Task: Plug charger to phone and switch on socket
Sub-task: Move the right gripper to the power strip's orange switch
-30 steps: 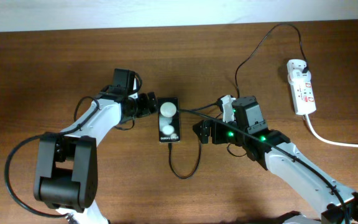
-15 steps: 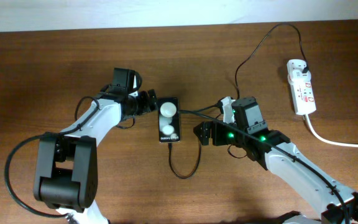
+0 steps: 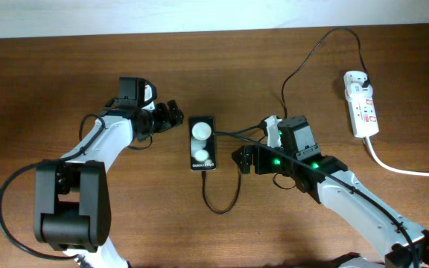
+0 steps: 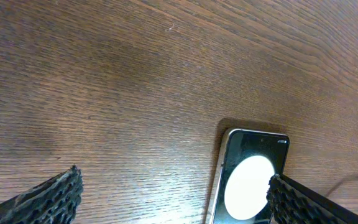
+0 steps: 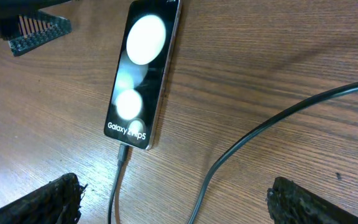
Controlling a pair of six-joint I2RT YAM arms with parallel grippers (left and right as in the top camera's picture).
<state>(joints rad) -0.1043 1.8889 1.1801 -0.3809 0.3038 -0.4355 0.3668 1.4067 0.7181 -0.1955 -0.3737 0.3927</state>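
The black phone (image 3: 202,142) lies flat on the table with two round white reflections; it also shows in the right wrist view (image 5: 143,71) and in the left wrist view (image 4: 247,180). The charger cable (image 3: 222,201) has its tip in the phone's near end (image 5: 123,154) and loops back past my right arm toward the white socket (image 3: 362,103) at the far right. My left gripper (image 3: 171,114) is open, just left of the phone's far end, touching nothing. My right gripper (image 3: 243,158) is open and empty, right of the phone, the cable (image 5: 241,146) lying below its fingers.
The socket's thick white cord (image 3: 401,168) runs off to the right edge. A pale wall strip (image 3: 199,15) borders the table's far side. Bare wood lies in front of and left of the phone.
My left gripper has drawn back leftward and away from the phone's far end. The phone, cable and right arm have not moved.
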